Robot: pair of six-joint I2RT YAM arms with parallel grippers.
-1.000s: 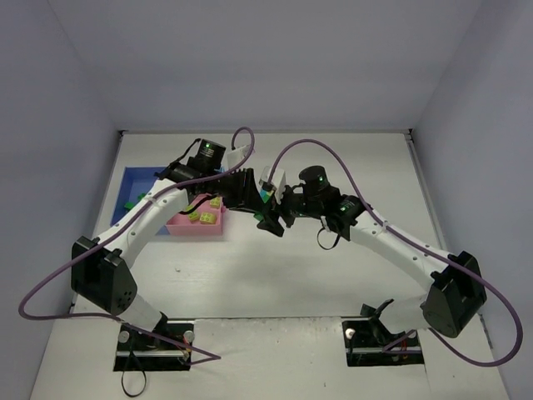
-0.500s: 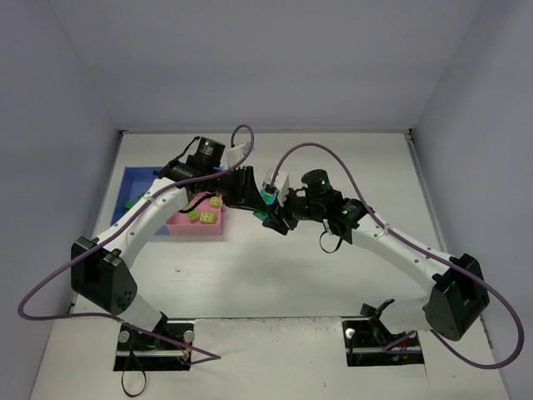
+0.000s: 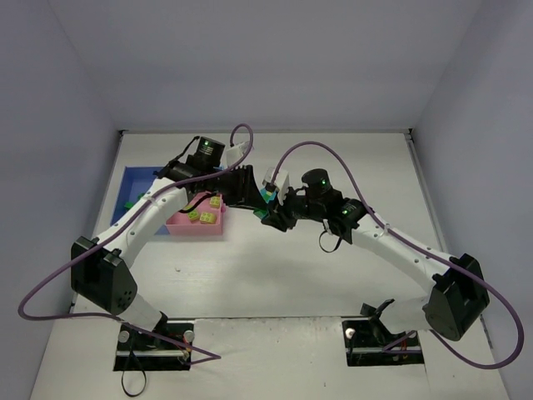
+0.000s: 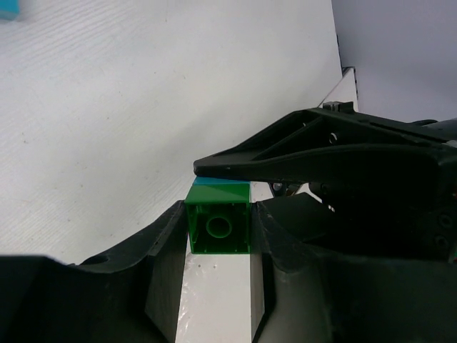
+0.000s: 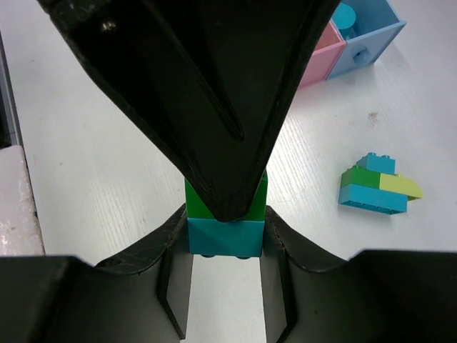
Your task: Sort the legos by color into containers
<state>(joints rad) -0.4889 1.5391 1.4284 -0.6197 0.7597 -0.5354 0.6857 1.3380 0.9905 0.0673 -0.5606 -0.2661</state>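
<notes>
In the top view, the left arm (image 3: 158,208) and the right arm (image 3: 391,242) are seen meeting tip to tip over the middle of the counter (image 3: 275,283), just beside the pink tray (image 3: 179,227). A speck of teal shows at the joint between them. Several yellow-green legos (image 3: 200,217) are already lying in the pink tray, and the blue tray (image 3: 133,179) is joined on at its far left.

In the left wrist view, the green brick (image 4: 218,227) is clamped between the left fingers (image 4: 166,250), with its hollow underside turned toward the camera. Only a thin edge of the teal brick (image 4: 218,183) is seen on its far face, and one of the right arm's fingers is laid across just above it.

In the right wrist view, the teal brick (image 5: 225,238) is clamped between the right fingers (image 5: 173,261). The green brick is seated on its far face, and the left arm's dark fingers cover most of it. A small joined cluster of legos (image 5: 378,187) is left on the counter to the right, and the light-blue tray (image 5: 368,36) is seen beyond it.

The step in hand is judged to be the splitting of this two-brick stack. Both grips should be kept firm and square on the side walls. The bricks should be drawn apart along the stud axis, or peeled with a slight tilt at one edge, and twisting should be avoided. The pull should be kept short, so that neither brick is flung when the studs let go. The colour boundary should be kept between the two pairs of fingers
</notes>
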